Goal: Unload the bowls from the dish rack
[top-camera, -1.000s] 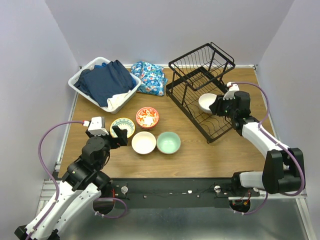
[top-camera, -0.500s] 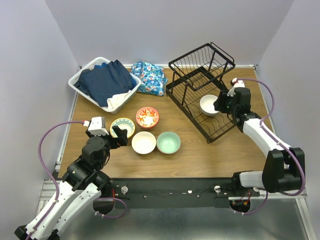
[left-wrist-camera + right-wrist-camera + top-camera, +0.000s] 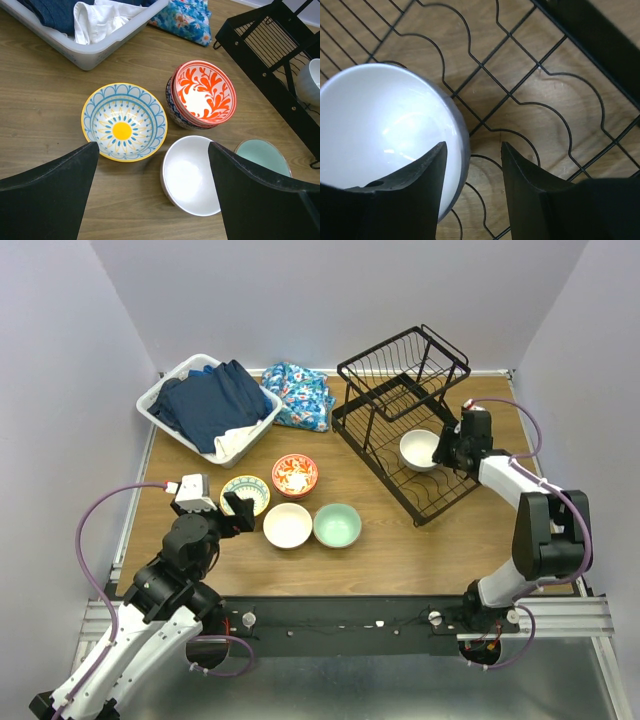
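Note:
The black wire dish rack (image 3: 405,365) stands at the back right. One white bowl (image 3: 418,448) lies on its lower tier. My right gripper (image 3: 452,450) is at that bowl's right edge. In the right wrist view it (image 3: 474,147) is open astride the white bowl's (image 3: 380,130) rim, one finger over the inside and one outside with a gap. On the table stand a yellow bowl (image 3: 245,492), a red-orange floral bowl (image 3: 295,475), a white bowl (image 3: 288,525) and a mint bowl (image 3: 337,525). My left gripper (image 3: 153,150) hovers wide open, holding nothing, above the yellow bowl (image 3: 124,122) and the white bowl (image 3: 192,175).
A white laundry basket (image 3: 160,395) with dark blue clothes sits at the back left, with a floral cloth (image 3: 298,395) beside it. The red-orange floral bowl (image 3: 202,95) rests stacked in a blue patterned bowl (image 3: 170,107). Walls close in the table's left, back and right sides.
The white bowl was tilted in my right gripper and now lies flat on the rack's lower tier. My right elbow has shifted back and to the left. The left arm has not moved.

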### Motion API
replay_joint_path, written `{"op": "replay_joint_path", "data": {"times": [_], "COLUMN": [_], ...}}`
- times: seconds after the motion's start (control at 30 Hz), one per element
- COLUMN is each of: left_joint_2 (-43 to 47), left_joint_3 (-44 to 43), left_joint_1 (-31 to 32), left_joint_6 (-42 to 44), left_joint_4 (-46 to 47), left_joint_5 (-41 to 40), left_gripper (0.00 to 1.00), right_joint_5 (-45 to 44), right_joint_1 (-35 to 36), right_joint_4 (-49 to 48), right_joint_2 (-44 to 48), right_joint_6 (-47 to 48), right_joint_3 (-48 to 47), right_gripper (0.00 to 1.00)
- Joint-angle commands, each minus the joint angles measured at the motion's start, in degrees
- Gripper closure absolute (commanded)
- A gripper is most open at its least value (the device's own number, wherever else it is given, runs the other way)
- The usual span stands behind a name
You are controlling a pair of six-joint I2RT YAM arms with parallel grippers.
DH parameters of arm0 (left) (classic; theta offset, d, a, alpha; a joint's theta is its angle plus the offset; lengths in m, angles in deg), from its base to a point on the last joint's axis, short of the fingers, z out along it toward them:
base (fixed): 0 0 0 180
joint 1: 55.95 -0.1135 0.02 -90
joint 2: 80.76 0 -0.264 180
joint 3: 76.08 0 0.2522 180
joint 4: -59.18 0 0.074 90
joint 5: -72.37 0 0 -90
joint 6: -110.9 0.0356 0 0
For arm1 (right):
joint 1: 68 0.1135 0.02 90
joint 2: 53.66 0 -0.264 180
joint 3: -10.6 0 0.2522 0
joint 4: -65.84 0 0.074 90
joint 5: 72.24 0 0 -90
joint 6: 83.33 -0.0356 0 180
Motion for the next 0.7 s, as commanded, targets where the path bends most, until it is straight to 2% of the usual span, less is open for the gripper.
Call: {"op": "replay_joint_path", "data": {"times": [0.0, 0.03, 0.13, 0.17, 0.27, 0.47, 0.67], "left_joint_2": [0.96, 1.04, 1.22, 1.13, 0.52, -2.81, -9.74], "left_joint_3": [0.47, 0.38, 0.38, 0.38, 0.47, 0.21, -1.02], "left_joint_1": [-0.13, -0.22, -0.13, -0.13, -0.13, -0.13, -0.13], "left_joint_6": [-0.06, -0.14, -0.32, -0.23, -0.23, 0.56, 1.35], "left_joint_4": [0.29, 0.12, 0.29, 0.29, 0.82, 1.35, 3.28], "left_joint_5": [-0.85, -0.85, -0.77, -0.68, -0.15, 2.48, 7.49], "left_gripper": [0.01, 0.01, 0.01, 0.01, 0.01, 0.01, 0.01], "right_joint_5": [1.21, 1.29, 1.12, 0.86, 0.07, -0.9, 6.21], "right_joint_1": [-0.44, -0.44, -0.44, -0.44, -0.44, -0.35, -0.35], "right_joint_4": [1.16, 1.16, 2.65, 3.27, 5.46, 9.59, 13.46], "right_joint_2": [-2.44, -2.44, -1.92, -1.48, 0.37, 5.64, 12.75], "right_joint_6": [-1.21, -0.95, 0.01, 0.28, 1.59, 4.32, 7.13], "right_joint_3": [-2.01, -2.09, -2.97, -3.32, -4.29, -4.82, -2.98], "right_gripper": [0.52, 0.55, 0.69, 0.79, 0.96, 0.99, 0.99]}}
